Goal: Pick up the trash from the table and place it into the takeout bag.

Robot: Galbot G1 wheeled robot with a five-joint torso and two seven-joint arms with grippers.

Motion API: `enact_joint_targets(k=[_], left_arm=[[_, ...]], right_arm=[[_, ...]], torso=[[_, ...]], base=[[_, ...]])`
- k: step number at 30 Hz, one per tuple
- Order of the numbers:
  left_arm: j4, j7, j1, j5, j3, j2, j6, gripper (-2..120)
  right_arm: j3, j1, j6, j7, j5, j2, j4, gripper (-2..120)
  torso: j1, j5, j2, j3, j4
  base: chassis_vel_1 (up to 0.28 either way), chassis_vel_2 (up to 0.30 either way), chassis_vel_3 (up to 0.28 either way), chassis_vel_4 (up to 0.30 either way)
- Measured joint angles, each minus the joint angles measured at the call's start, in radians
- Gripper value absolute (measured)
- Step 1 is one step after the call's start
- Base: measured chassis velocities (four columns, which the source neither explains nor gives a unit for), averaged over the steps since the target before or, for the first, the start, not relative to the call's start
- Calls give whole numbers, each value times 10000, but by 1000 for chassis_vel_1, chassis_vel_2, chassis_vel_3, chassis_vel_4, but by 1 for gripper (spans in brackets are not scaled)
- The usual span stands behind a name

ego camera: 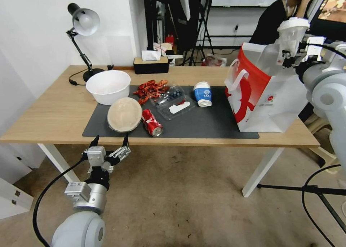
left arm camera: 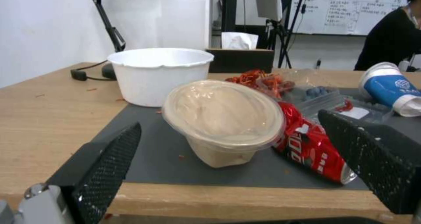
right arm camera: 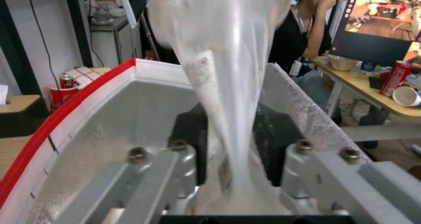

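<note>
The right gripper [ego camera: 288, 58] is letting go of the clear plastic cup [ego camera: 291, 34] above the takeout bag [ego camera: 265, 92]; light, thin-walled, probably crushable, so best gripped low. The left gripper [ego camera: 110, 140] waits spread before the table [ego camera: 47, 113]. On the mat remain one lidded beige bowl [ego camera: 124, 114], one red can [ego camera: 152, 122] and one paper cup [ego camera: 203, 94].

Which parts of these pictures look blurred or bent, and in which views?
Head view: the table edge curves near the frame sides, lens bending. Left wrist view: the lidded bowl is fairly sharp, while the left gripper fingers look soft. Right wrist view: the clear cup, being let go by the right gripper above the bag, is a pale smear.
</note>
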State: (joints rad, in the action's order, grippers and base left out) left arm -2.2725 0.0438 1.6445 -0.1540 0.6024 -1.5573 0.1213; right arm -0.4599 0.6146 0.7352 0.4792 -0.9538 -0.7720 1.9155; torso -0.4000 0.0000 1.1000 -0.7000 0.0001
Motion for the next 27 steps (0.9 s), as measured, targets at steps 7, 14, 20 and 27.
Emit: enact_joint_targets(k=[7,14,20,27], left_arm=[[-6,2,22,1,5,1,-13,100],[-4,3,-7,-1,11,21,-21,100],[57,3,-22,-19,56,78,-64,100],[131,1,-41,-28,56,96,-111,100]], right_arm=[[-161,54,-199,-92,-144,3,78,58],[-413,803,-3421,-2161,-452,63,553,84],[-533,2926,-5663,-3447,291,-40,1855,100],[-303,4998,-6621,-3433,2927,-820,3032,100]], torso=[[0,1,0,0,-1],[0,-2,0,0,0],[0,2,0,0,-1],[1,0,0,2,0]], base=[[0,0,0,0],[0,0,0,0],[0,0,0,0],[0,0,0,0]])
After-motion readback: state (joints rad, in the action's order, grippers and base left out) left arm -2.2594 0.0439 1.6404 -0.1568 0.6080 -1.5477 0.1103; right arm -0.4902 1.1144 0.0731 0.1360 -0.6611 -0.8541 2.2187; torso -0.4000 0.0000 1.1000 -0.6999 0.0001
